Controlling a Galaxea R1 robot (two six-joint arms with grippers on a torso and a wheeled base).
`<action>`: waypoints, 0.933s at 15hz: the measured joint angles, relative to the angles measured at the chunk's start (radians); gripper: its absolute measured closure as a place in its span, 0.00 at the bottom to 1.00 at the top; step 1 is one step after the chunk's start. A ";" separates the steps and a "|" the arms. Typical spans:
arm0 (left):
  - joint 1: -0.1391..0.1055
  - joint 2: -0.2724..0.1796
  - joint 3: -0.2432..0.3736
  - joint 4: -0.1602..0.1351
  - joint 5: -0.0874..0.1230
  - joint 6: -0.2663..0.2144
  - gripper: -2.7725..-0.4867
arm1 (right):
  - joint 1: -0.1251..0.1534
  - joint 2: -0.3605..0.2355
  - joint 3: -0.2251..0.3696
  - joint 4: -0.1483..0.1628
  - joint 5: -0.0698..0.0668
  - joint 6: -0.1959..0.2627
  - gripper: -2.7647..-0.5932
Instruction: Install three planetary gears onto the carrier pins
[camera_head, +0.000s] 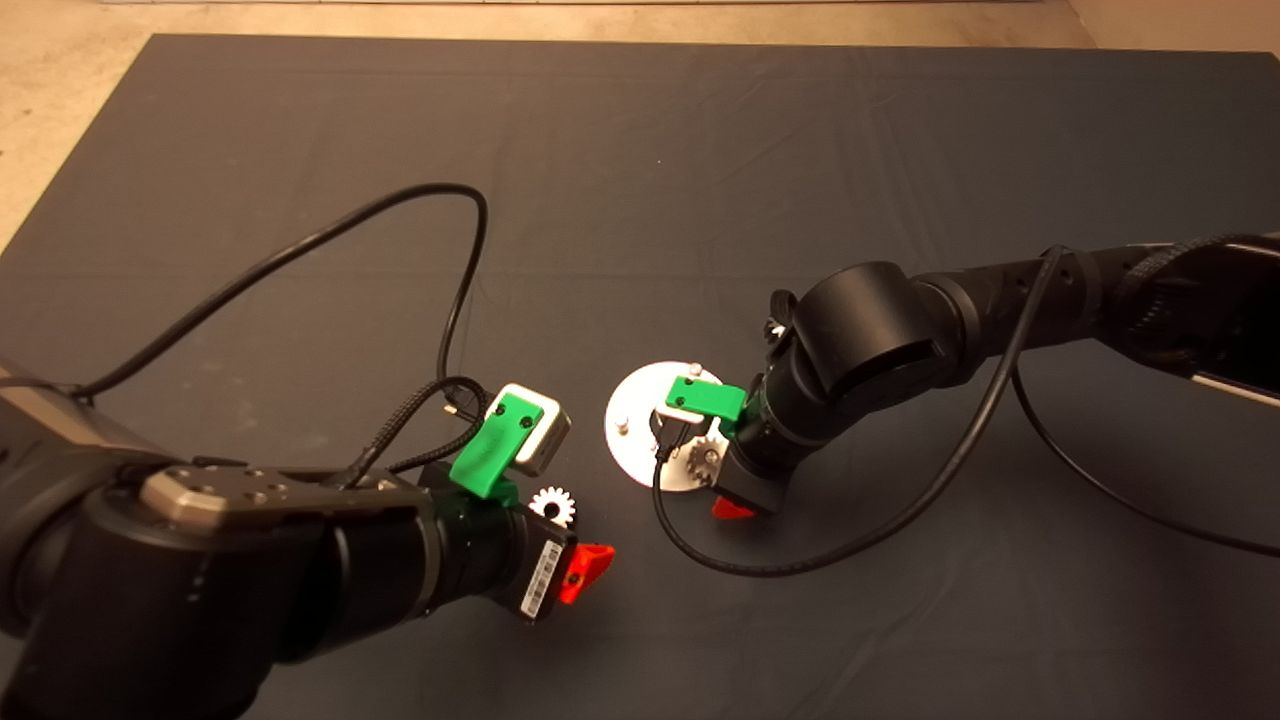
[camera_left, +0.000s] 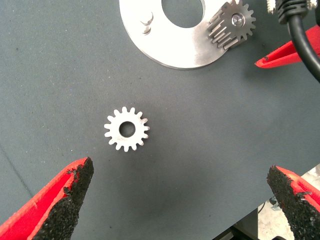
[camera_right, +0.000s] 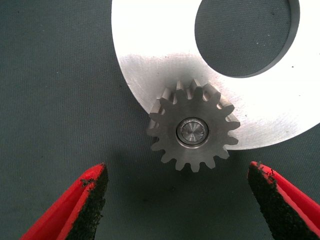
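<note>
Planetary gears: one seated on pin (camera_right: 193, 132) at disc's (camera_head: 640, 420) 5 o'clock, right gripper (camera_right: 177, 200) spread wide above it — released. Loose gear (camera_left: 126, 129) flat on mat (camera_head: 640, 150) at disc's 8 o'clock, left gripper (camera_left: 180, 200) agape overhead. Next, likely: centre, descend, pinch across teeth — keep bore level for bare pin (camera_head: 622, 424).

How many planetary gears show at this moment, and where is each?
2. One gear sits on a pin of the carrier disc, under the right gripper. One loose gear lies on the mat below the left gripper. A third may be hidden.

a dark mat (camera_head: 640, 150) lies over a pale beige floor (camera_head: 60, 120).
</note>
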 joint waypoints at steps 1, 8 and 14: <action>0.000 0.000 0.000 0.000 0.000 0.000 0.11 | 0.000 0.000 0.000 0.000 0.000 0.006 0.33; -0.006 0.000 0.000 0.000 0.000 0.000 0.11 | 0.103 -0.001 0.028 0.000 0.005 0.121 0.33; -0.008 -0.003 0.000 -0.001 0.000 0.002 0.11 | 0.138 -0.070 0.041 0.001 0.020 0.129 0.33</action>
